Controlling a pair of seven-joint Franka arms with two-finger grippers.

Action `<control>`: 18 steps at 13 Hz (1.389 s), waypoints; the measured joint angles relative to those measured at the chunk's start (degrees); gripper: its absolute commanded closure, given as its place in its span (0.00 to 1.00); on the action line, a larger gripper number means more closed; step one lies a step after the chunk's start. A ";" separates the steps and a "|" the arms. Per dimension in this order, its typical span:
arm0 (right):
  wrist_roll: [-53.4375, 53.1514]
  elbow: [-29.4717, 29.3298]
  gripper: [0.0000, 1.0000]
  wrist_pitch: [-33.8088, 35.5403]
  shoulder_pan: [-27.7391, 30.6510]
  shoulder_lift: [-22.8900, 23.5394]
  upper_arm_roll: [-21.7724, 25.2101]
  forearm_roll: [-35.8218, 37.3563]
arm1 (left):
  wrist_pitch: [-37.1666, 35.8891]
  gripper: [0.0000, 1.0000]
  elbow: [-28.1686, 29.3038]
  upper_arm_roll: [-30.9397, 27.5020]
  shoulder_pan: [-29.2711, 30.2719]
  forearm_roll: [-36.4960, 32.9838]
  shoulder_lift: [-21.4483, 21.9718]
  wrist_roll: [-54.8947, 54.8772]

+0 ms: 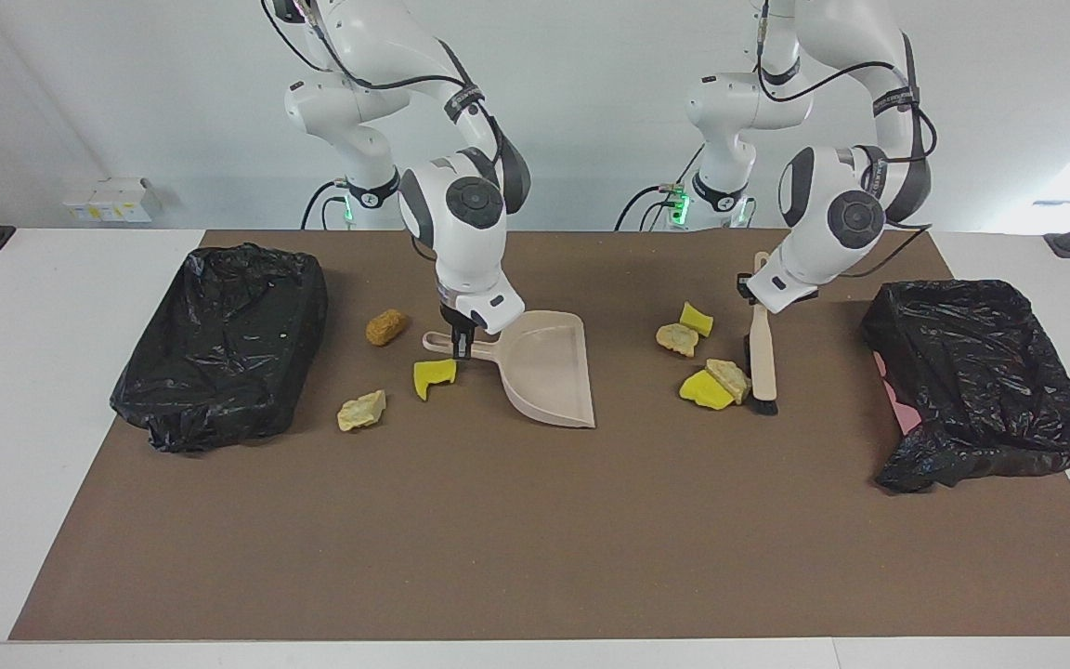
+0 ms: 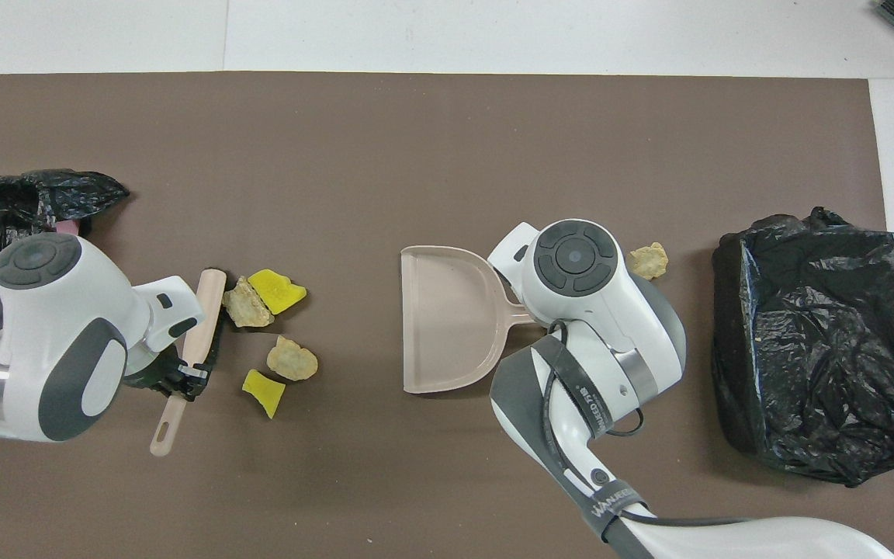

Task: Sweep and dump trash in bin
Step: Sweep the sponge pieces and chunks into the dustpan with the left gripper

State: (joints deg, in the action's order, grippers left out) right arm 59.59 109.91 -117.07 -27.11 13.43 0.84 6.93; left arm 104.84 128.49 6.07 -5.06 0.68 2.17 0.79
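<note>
So the trash here is a handful of small scraps on the brown table mat (image 1: 535,520): bright yellow sponge chunks, pale beige rock-like lumps and one brown peanut-shaped lump (image 1: 385,326). My guess is the sponge bits are super light and squishy, so they'll skid or bounce off bristles, while the rocky ones look stiffer and should roll. I wouldn't pinch any of them, pushing them from the side with a brush seems the way to go.

Four scraps sit toward the left arm's end: a beige lump (image 1: 730,375) touching the bristles and a yellow chunk against its far side, plus another yellow chunk (image 1: 697,318) and beige lump (image 1: 677,339) a bit nearer the robots. The left gripper (image 1: 750,287) is clamped tight on the handle of the beige hand brush (image 1: 763,358), bristles down on the mat. The right gripper (image 1: 461,346) is pinched on the handle of the beige plastic dustpan (image 1: 549,367), whose open mouth faces the brush.

The other three are at the handle end of the pan, so the pan itself stands between them and the brush: the brown lump, a yellow chunk (image 1: 433,375) just beside the handle, and a beige lump (image 1: 362,410).

Black-bag-lined bins sit at each end, one (image 1: 219,344) at the right arm's end, one (image 1: 981,381) at the left's, well apart from the pile.
</note>
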 measured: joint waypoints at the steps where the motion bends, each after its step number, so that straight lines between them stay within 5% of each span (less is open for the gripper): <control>1: 0.00 0.18 1.00 -0.05 0.12 0.04 0.00 0.00 | -0.01 1.00 0.68 0.02 -1.62 1.13 0.48 2.34; 13: 0.00 1.63 1.00 -1.14 0.53 0.09 0.07 0.03 | 14.93 1.00 1.97 0.15 -14.71 6.74 -0.45 7.31; 18: 0.00 1.91 1.00 -1.14 0.61 0.09 0.19 0.07 | 19.63 1.00 1.69 0.25 -23.46 17.18 -2.09 7.25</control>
State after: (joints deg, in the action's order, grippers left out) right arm 59.59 111.82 -118.22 -26.50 13.52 1.03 7.00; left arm 124.47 130.18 6.31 -28.52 17.86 0.09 8.04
